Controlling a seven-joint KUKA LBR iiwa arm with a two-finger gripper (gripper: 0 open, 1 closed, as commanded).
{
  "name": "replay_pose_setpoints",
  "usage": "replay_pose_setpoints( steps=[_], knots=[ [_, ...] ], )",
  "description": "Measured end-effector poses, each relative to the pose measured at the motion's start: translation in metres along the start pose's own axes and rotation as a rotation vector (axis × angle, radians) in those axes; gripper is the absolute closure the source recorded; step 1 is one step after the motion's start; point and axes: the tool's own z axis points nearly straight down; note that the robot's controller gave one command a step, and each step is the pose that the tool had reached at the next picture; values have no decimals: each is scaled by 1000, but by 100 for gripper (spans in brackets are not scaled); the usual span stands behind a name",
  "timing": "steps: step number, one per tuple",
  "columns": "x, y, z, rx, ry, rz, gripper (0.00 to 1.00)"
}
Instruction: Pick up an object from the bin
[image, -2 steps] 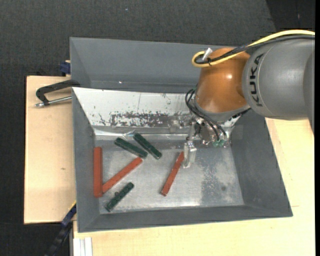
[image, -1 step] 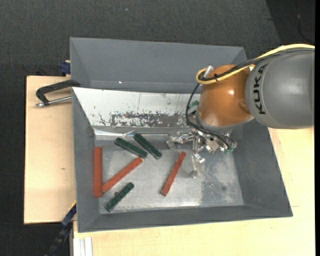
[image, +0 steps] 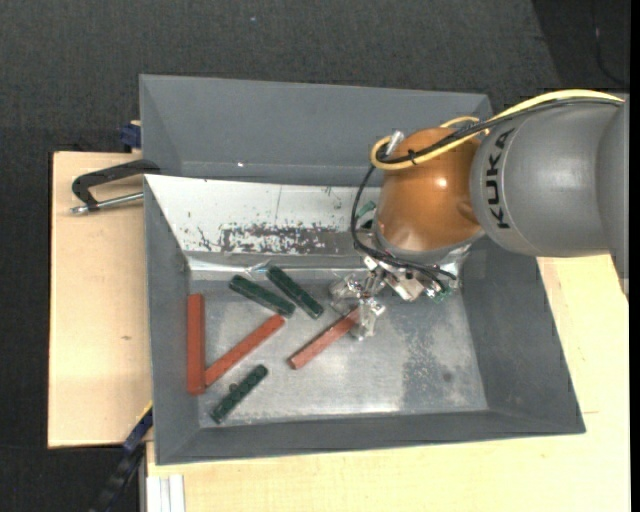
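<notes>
I've got the claw (image: 364, 314) down low, mid-bin (image: 520, 330), right at the upper end of a short red bar (image: 318, 347) that lies slanted on the floor. From here I can't tell if the claw is released or clenched, or if it touches that bar. Left of it, a dark green bar (image: 294, 290) and a second green bar (image: 260, 296) lie close together. Further left I see a long red bar (image: 245, 350) on a slant, an upright red bar (image: 195, 343) by the left wall, and a third green bar (image: 238, 391) near the front.
</notes>
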Motion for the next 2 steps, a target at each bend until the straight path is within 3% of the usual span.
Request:
replay_pose_setpoints(
  steps=[1,2],
  knots=[
    [0,0,0,0,0,0,100],
    [16,30,-146,1,0,15,100]
  ],
)
